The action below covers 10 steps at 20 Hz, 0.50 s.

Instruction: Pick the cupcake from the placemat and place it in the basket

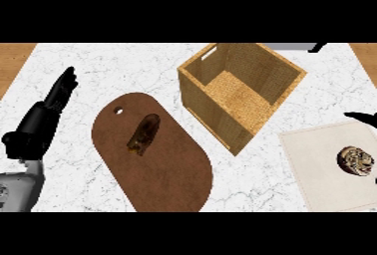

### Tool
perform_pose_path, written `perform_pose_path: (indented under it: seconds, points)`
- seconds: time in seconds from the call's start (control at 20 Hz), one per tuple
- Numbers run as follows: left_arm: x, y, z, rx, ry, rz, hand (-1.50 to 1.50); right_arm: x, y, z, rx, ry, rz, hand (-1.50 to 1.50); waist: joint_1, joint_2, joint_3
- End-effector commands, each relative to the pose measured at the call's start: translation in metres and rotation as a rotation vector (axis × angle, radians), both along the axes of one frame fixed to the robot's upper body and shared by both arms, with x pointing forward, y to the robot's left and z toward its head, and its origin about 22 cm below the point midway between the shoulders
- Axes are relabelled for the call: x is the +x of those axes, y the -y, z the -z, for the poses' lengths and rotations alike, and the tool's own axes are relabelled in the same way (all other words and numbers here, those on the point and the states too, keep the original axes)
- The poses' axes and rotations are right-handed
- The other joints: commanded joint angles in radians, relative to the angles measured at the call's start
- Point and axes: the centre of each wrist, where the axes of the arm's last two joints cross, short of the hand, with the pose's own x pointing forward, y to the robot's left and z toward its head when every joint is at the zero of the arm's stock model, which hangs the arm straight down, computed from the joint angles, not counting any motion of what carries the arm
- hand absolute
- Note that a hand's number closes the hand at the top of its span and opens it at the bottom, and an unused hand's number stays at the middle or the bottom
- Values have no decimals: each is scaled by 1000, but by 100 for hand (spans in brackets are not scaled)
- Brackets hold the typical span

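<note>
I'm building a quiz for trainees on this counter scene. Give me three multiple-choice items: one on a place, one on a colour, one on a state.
1. Where is the cupcake?
A. in the basket
B. on the placemat
C. on the cutting board

2. What colour is the cutting board?
A. dark brown
B. green
C. white

3. How is the left hand?
A. curled round the cupcake
B. inside the basket
C. open, holding nothing

Answers:
1 B: the cupcake sits on the pale placemat at the view's right, beside the woven basket.
2 A: the oval board with a hole shows dark brown against the marble counter.
3 C: its fingers are straight, pointing up at the view's left.
</note>
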Motion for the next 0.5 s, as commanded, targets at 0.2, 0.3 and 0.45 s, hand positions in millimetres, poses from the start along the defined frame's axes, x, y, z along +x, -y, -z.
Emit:
perform_pose_path:
  seconds: [0.2, 0.3, 0.45]
  points:
    - [0, -3, 6, -6, -8, -4, 0, -18, 8, 33, 15, 23, -1, -150, -2, 0, 0]
    - [2, -7, 0, -14, 2, -4, 0, -10, -5, 10, 20, 26, 13, -150, -3, -1, 0]
    - [-1, -1, 14, -3, -4, -8, 0, -14, -1, 38, 28, 20, 22, -150, -1, 0, 0]
